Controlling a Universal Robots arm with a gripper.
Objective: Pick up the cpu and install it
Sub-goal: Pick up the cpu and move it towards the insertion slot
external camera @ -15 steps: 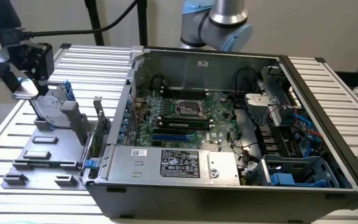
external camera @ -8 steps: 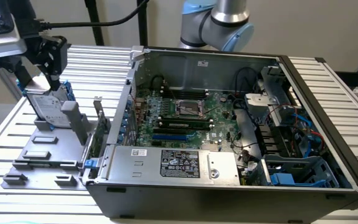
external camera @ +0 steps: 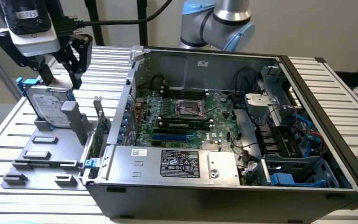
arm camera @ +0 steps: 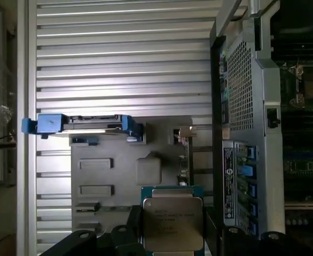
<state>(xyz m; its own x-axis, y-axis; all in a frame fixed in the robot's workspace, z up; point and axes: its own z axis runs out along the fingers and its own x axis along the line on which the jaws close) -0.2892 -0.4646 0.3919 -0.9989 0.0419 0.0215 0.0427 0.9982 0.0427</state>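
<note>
Tool (external camera: 61,80) high over the slatted surface (external camera: 11,205) at the exterior view's left, jaws clamped on the cpu (arm camera: 172,223), metal top facing the wrist camera. Below and near: hard drive (external camera: 45,106) standing in its blue-edged frame on the grey holder (external camera: 51,149). Risks, as judged: the grip looks to be on the thin edges only, so a jolt could tilt or drop the chip onto drive or holder; a skewed chip would foul the socket (external camera: 189,108) and could bend contacts. Case wall (external camera: 130,79) rises between tool and motherboard; clipping its rim seems the likeliest snag. Room: open air above the case, but the socket sits hemmed by memory sticks (external camera: 182,123) and loose cables (external camera: 247,79), with the power supply (external camera: 173,163) well apart
</note>
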